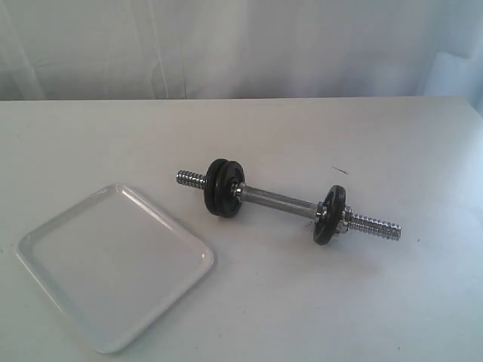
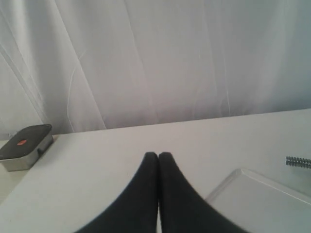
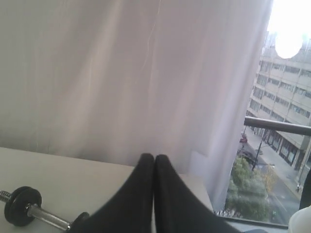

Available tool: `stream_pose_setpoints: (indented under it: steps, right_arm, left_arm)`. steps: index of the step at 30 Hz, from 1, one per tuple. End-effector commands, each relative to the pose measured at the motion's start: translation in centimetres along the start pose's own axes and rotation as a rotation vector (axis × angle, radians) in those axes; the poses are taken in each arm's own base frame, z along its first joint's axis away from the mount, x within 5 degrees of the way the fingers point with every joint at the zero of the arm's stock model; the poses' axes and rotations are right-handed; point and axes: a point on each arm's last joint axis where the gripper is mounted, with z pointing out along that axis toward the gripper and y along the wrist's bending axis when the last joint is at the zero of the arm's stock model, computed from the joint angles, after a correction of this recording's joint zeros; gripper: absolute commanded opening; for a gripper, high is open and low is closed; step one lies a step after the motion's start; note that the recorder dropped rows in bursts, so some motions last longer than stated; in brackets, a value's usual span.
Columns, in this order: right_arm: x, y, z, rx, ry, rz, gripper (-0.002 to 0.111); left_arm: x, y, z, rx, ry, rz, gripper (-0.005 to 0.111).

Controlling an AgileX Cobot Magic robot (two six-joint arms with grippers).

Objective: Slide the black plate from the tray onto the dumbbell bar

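Note:
The white tray (image 1: 113, 264) lies bare at the table's front left, with no disc in it. The dumbbell bar (image 1: 283, 202) lies diagonally beside it on the table. Two black plates (image 1: 224, 187) sit together near its left threaded end. A third black disc (image 1: 329, 216) sits near the right end against a chrome collar nut (image 1: 344, 221). Neither gripper shows in the exterior view. My left gripper (image 2: 158, 155) is shut on nothing, above the table near the tray's corner (image 2: 262, 204). My right gripper (image 3: 154, 157) is shut and empty, with one disc (image 3: 22, 206) off to its side.
A grey metal box with a dark lid and red mark (image 2: 26, 145) sits at the table's edge in the left wrist view. White curtain hangs behind the table. A window (image 3: 277, 145) lies past the table's edge in the right wrist view. A small dark speck (image 1: 339, 170) marks the tabletop.

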Motion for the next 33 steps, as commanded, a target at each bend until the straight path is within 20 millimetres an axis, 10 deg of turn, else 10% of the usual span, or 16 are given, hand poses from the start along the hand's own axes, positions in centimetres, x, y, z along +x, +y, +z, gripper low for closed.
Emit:
stream_pose_setpoints:
  steps: [1,12,33]
  right_arm:
    - [0.4,-0.1,-1.0,0.021,-0.043,-0.018,0.000]
    - [2.1,-0.6,2.4,0.033,0.013,-0.034,0.000]
    - [13.3,0.4,14.5,0.025,0.137,-0.054,0.000]
  left_arm:
    - [1.0,-0.2,-0.6,0.025,0.066,-0.005,0.000]
    - [2.6,-1.0,2.3,0.082,0.181,-0.014,0.000]
    - [13.3,-3.7,17.6,0.091,0.090,-0.098,0.000]
